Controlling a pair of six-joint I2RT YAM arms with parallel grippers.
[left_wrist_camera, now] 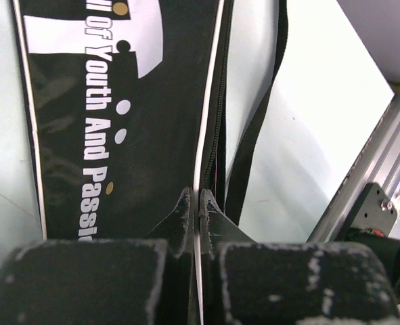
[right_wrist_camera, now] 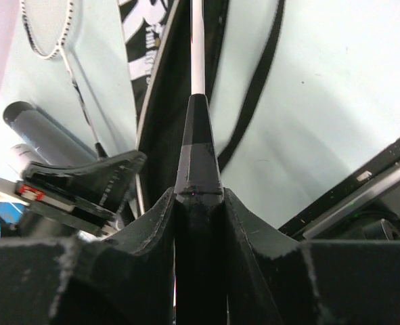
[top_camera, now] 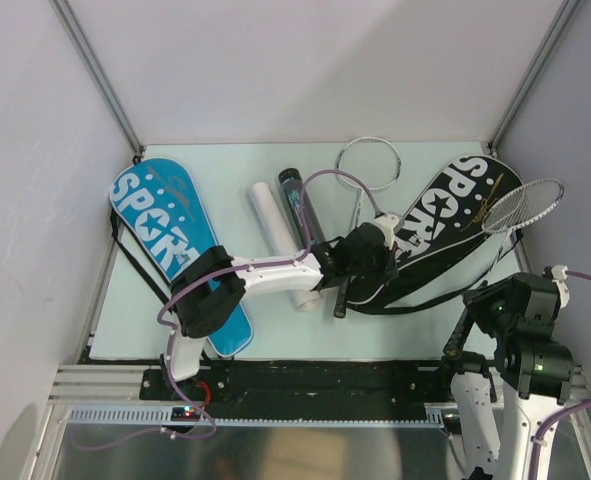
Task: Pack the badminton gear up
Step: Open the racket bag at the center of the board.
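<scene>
A: left gripper point(left_wrist_camera: 197, 203) pinched shut on black SPORT cover point(left_wrist_camera: 118, 149) edge, centre of top view. right gripper point(right_wrist_camera: 200, 195) clamped on black racket point(right_wrist_camera: 198, 145) handle.
B: Racket head upper right, by the cover's wide end. Loading step, I'd say. Next: hold the edge up, feed racket in.

Even diffuse overhead light, bright, bench point(top_camera: 225, 165) pale with only soft short shadows; faint sheen on the rail point(left_wrist_camera: 369, 162); top view crisp throughout; wrist views sharp at mid-range, near fingers point(left_wrist_camera: 181, 222) dark and slightly out of focus.
</scene>
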